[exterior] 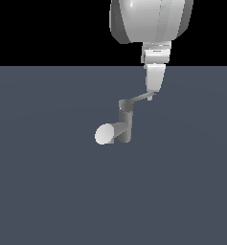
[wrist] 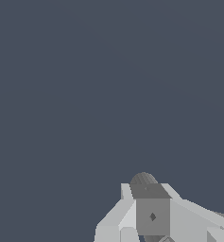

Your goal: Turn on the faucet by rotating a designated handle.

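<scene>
One pincer (exterior: 152, 94) seemingly touching handle (exterior: 139, 99) tip.

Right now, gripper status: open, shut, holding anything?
Gripper: down at the outer tip of the handle; cannot tell whether the jaws are open or shut, or whether they grip it. The faucet stands beneath.

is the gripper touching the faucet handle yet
Touching, it seems. In the exterior view the gripper tip meets the outer end of the handle with no gap visible; the wrist view does not show the contact clearly.
</scene>
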